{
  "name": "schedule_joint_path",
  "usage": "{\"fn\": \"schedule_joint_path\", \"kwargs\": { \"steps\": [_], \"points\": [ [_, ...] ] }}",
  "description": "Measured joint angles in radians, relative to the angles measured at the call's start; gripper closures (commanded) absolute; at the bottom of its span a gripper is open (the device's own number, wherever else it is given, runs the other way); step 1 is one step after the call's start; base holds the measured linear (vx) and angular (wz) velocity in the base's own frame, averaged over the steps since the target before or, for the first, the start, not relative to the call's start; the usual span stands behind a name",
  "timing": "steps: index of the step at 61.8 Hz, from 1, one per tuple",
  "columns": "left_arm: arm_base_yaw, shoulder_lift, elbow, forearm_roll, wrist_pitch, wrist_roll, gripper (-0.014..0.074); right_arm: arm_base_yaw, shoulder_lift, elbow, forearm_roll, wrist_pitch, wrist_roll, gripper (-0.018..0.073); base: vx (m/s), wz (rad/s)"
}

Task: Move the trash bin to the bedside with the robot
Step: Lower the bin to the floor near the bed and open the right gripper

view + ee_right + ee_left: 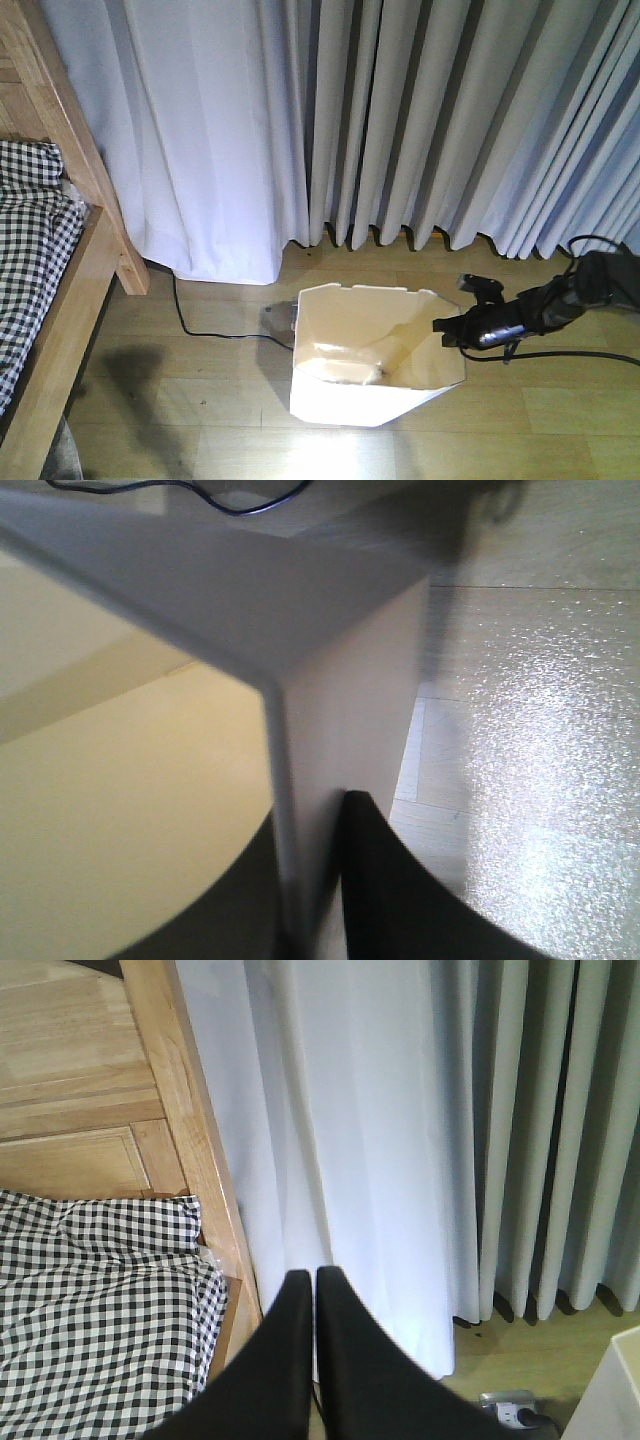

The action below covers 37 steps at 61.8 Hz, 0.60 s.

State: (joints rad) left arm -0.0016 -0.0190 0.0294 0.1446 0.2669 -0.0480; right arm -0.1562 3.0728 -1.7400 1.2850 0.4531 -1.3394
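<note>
The white trash bin (360, 385) with a cream inside stands on the wooden floor in front of the curtains. My right gripper (447, 330) is shut on its right rim. In the right wrist view the bin's wall (350, 680) runs between the two black fingers (380, 880), one inside and one outside. The bed (60, 300), a light-brown frame with a checked cover (30, 230), is at the far left, apart from the bin. My left gripper (312, 1280) is shut and empty, up in the air facing the bed frame (200, 1160) and the curtain.
White and grey curtains (350, 120) hang along the back wall. A black cable (200, 330) runs over the floor to a power strip (278, 318) behind the bin; the strip also shows in the left wrist view (515, 1410). Open floor lies between bin and bed.
</note>
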Motion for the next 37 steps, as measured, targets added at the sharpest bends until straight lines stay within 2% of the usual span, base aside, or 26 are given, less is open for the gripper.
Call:
{"fn": "schedule_joint_path", "kwargs": {
  "steps": [16, 37],
  "points": [
    [0.000, 0.000, 0.000, 0.000, 0.000, 0.000, 0.0602, 0.036, 0.098, -0.120, -0.070, 0.013, 0.074, 0.0551, 0.00, 0.00],
    [0.000, 0.000, 0.000, 0.000, 0.000, 0.000, 0.0602, 0.035, 0.128, -0.190, -0.087, 0.039, 0.155, 0.0507, 0.00, 0.00]
  ]
}}
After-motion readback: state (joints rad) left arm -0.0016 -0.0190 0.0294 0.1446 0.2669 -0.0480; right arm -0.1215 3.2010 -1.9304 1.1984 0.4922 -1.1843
